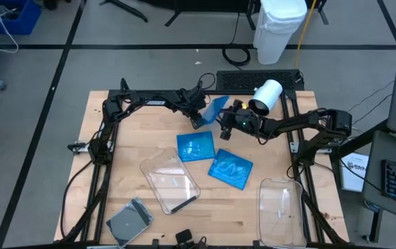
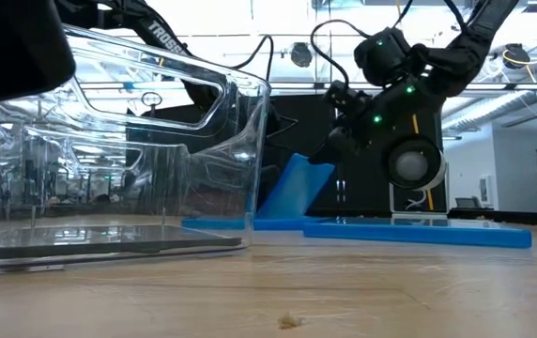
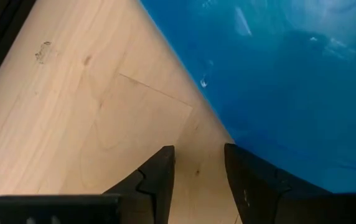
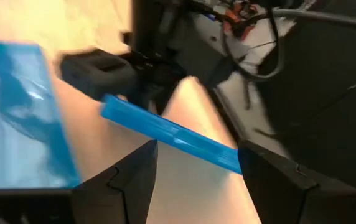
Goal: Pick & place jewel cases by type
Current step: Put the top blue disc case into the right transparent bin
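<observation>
Wooden table [image 1: 125,149], inspected from its left edge to its right.

Near the front left corner a grey jewel case [image 1: 129,220] lies flat on the table surface. To its right, towards the middle of the front edge, stands a clear tub [image 1: 169,181] with a dark flat item on its floor; the low view shows the same tub [image 2: 118,160] close to the camera.

Left gripper [image 1: 199,119] sits near the back edge at the table's middle. Its fingers [image 3: 156,180] stand a narrow gap apart with bare wood between them; the tilted blue jewel case [image 1: 215,108] is just beside one finger. The fingers do not pinch the case's edge. That case leans up off the table, seen tilted in the low view [image 2: 292,192] and edge-on in the right wrist view [image 4: 168,134].

Two further blue jewel cases lie flat at the table's centre: one [image 1: 195,146] just in front of the left gripper, the other [image 1: 230,169] nearer the front right.

Right gripper [image 1: 226,126] is just beside the tilted case, on its right. Its jaws stand wide, holding nothing.

A second clear tub [image 1: 281,211] stands at the front right corner.
</observation>
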You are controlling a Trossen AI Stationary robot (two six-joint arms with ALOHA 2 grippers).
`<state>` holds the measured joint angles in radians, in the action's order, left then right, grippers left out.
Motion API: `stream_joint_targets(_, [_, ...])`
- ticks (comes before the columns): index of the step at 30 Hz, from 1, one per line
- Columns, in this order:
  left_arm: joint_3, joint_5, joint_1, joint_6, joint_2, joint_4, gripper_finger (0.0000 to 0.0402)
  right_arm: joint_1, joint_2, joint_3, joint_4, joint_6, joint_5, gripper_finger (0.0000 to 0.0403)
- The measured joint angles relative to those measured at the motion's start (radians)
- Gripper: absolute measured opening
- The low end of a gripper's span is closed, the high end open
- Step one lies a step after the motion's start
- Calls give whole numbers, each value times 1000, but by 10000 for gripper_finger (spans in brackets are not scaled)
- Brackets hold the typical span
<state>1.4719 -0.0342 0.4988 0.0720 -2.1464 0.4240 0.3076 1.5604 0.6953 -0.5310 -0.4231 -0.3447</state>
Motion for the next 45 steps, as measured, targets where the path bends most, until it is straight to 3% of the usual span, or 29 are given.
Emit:
stream_joint_targets(10, [0,5,1,1,0,-2,148,-7,73,83,110,-207,-37,215])
stream_joint_targets(17, [0,7,1,1,0,-2,147,-32,194,128,121,-325,-203,206])
stream_joint_targets(20, [0,8,1,3,0,-3,147,-51,206,134,123,-330,-267,157])
stream_joint_targets(23, [0,17,1,4,0,-3,147,-80,196,134,150,-342,-290,58])
stream_joint_targets(25, [0,24,5,1,5,1,147,-104,174,131,173,-358,-292,21])
stream_joint_targets(32, [-2,-32,-6,24,89,17,147,-205,52,130,262,-293,-350,16])
stream_joint_targets(37, [-1,-129,-39,50,221,23,147,-271,-102,133,404,-132,-331,16])
stream_joint_targets(45, [-6,-151,-139,115,465,91,147,-399,-386,135,586,74,-335,16])
